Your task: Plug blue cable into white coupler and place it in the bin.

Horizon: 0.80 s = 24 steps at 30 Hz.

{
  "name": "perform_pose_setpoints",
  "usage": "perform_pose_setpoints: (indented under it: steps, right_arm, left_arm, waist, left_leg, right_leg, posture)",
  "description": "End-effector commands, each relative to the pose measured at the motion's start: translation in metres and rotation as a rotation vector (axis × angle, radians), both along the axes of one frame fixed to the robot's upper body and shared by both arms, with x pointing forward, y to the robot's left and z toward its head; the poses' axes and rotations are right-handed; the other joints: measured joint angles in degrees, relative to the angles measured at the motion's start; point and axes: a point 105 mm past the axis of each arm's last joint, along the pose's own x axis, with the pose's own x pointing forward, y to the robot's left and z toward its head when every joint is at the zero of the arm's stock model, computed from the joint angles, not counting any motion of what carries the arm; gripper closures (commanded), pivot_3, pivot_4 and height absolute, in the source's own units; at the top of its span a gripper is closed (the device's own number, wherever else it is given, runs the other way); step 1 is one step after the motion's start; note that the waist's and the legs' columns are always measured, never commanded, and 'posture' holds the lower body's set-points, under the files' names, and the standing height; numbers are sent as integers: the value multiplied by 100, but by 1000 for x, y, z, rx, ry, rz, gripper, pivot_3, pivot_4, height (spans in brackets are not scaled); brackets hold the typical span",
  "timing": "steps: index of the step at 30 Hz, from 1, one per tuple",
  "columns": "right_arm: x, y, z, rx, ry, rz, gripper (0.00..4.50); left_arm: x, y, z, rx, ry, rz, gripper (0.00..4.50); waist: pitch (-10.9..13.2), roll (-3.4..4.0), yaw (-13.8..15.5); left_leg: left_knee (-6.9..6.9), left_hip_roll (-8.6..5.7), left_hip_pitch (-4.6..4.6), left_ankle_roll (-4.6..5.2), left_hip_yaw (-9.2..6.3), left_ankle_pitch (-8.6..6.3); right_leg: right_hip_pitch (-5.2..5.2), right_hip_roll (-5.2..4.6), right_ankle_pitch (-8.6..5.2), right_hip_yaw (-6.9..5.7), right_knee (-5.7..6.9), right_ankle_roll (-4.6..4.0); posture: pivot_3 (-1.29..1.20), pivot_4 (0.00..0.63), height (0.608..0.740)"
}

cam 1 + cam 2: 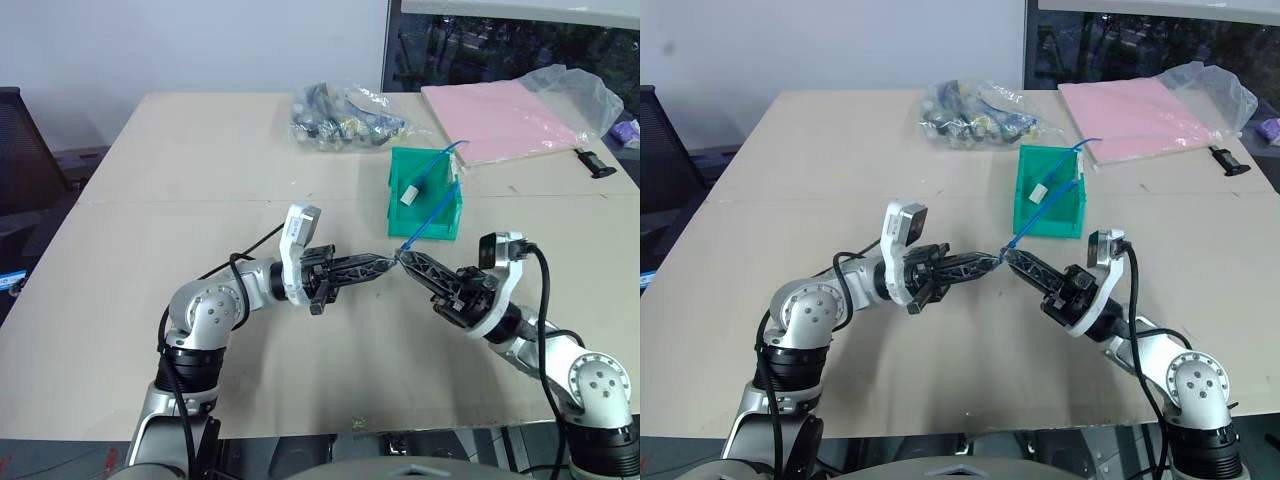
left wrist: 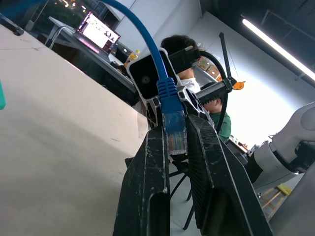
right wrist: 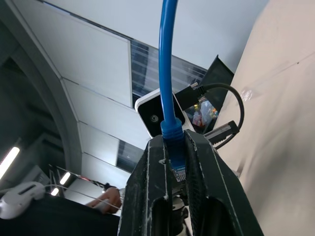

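Both grippers meet tip to tip above the table; left gripper and right gripper each clamped on the blue cable plug end; cable trails back into the bin, white coupler sitting inside.

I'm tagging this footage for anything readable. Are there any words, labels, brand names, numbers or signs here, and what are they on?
No text can be read on anything here.
Laptop screen behind the table: bright, content too blurred to read.
Clear bag of parts: coloured bits inside, no legible print.
Blue cable, green bin, pink sheets: no markings seen.
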Motion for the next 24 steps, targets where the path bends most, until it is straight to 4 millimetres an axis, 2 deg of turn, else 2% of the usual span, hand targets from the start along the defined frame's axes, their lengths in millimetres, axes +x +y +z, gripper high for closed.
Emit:
perform_pose_setpoints:
  steps: [1, 8, 14, 21, 23, 24]
  right_arm:
    - [-14, 5, 35, 106, -141, 65, 4491]
    - [-7, 8, 22, -122, -309, -2, 4491]
    - [-5, 16, 7, -339, -472, 29, 4491]
    - [0, 15, 3, -395, -545, 30, 4491]
    - [3, 12, 6, -373, -538, 10, 4500]
    - [5, 11, 8, -359, -533, -1, 4500]
  left_arm:
    - [-7, -10, -21, 90, 57, -28, 4500]
    - [0, -10, -15, 53, 76, 2, 4500]
    - [-3, -11, -13, 36, 90, -8, 4500]
    - [-1, -10, -9, 11, 101, -3, 4500]
    - [-3, -9, -8, 8, 95, -6, 3494]
    - [-4, -8, -8, 7, 90, -12, 3285]
  waist:
    - [0, 0, -1]
    - [0, 0, 1]
    - [1, 0, 2]
    - [1, -1, 4]
    - [1, -1, 5]
    - [1, -1, 3]
  left_leg:
    - [-1, 0, 0, 0, 0, 0]
    - [-2, -1, -2, 0, 1, 0]
    - [-9, -2, 0, 0, 0, 0]
    - [-19, -2, 0, 0, -1, 0]
    - [-19, -2, 0, 0, -1, 0]
    - [-19, -2, 0, 0, -1, 0]
  right_leg:
    - [0, 0, 0, 0, 0, 0]
    - [-1, 3, -13, 1, -4, 22]
    - [-2, 3, -13, 2, -5, 23]
    - [-4, 1, -7, 2, -8, 10]
    - [-4, 0, -7, 2, -8, 10]
    - [-4, 0, -7, 2, -8, 10]
  posture:
    - [0, 150, 740]
    - [0, 150, 740]
    - [0, 150, 740]
    - [0, 150, 740]
    - [0, 150, 740]
    - [0, 150, 740]
